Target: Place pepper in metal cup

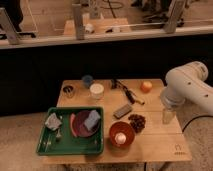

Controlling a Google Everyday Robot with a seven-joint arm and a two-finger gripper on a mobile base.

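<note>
The pepper [72,124], slim, curved and red-orange, lies in the green tray [47,146] along the left edge of the maroon plate [81,129]. The metal cup [68,90], small, dark and shiny, stands at the table's back left corner. My gripper [168,116] hangs from the white arm [187,84] over the right edge of the table. It is far from both the pepper and the metal cup, and nothing shows in it.
A blue cup [87,80] and a white cup [96,91] stand near the metal cup. A black tool [126,92], an orange fruit [145,86], a dark block [122,110], a dark cluster [136,121] and a red bowl [121,134] fill the middle. A grey-blue sponge [92,119] lies on the plate.
</note>
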